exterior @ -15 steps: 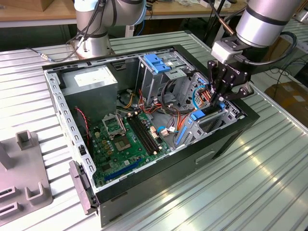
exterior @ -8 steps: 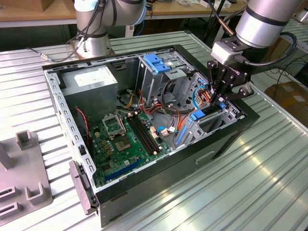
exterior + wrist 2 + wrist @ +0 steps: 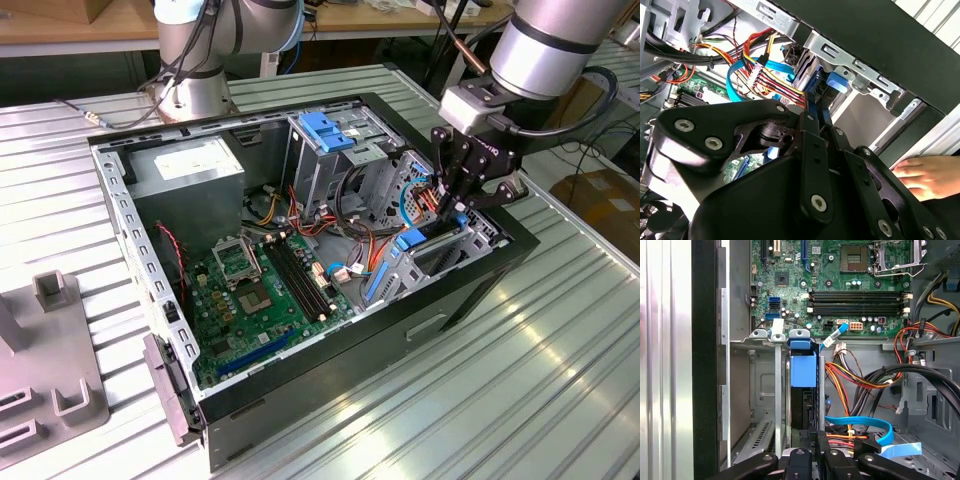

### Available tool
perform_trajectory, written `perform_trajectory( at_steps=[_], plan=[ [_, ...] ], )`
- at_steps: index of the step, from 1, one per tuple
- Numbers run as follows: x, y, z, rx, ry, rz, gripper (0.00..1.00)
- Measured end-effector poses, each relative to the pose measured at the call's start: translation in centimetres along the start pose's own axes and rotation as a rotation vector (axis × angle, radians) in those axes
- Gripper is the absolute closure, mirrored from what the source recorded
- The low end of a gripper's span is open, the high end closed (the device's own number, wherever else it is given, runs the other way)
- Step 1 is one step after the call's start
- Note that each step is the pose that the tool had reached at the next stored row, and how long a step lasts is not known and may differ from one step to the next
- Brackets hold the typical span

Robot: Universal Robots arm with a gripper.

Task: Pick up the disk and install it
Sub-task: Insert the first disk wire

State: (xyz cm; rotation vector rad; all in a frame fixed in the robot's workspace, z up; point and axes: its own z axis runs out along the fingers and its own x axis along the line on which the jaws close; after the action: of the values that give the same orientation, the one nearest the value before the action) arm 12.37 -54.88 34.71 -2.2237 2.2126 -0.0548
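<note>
Ribbed metal covered the whole surface [image 3: 560, 360], and on it lay an open computer case [image 3: 300, 400] with its side panel off, green motherboard [image 3: 270, 290] exposed, a grey power supply box [image 3: 190, 170] in the far corner and a blue bracket [image 3: 322, 130] fixed on top of the metal drive cage. A second robot base [image 3: 200, 60] stood behind the case.

And down at the front bay the arm had its tool [image 3: 462, 205] lowered right into the case, at the exterior view's right! The disk [image 3: 803, 390] sat upright in the drive bay [image 3: 757, 390], its blue end tab [image 3: 803, 367] facing the motherboard, slotted between the grey metal walls. In the first wrist view the black fingers [image 3: 817, 442] stood close together, pinched on the near edge of the disk. In the second wrist view the same fingers ran up to the blue rail [image 3: 836, 82], beside a bundle of red and yellow wires [image 3: 775, 82] and a blue flat cable [image 3: 745, 75].

A person's hand [image 3: 922, 177] rested outside the case wall, near the tool's body.

So the pick-up looked done, and the disk appeared well into its slot. Whether it was fully seated, I could not tell; the tool had not let go.
</note>
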Motion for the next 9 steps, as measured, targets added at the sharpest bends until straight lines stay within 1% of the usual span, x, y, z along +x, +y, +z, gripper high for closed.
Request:
perform_trajectory(
  at_steps=[9],
  plan=[
    [0.0,0.01,0.28,0.0,0.0,0.0,0.84]
  ],
)
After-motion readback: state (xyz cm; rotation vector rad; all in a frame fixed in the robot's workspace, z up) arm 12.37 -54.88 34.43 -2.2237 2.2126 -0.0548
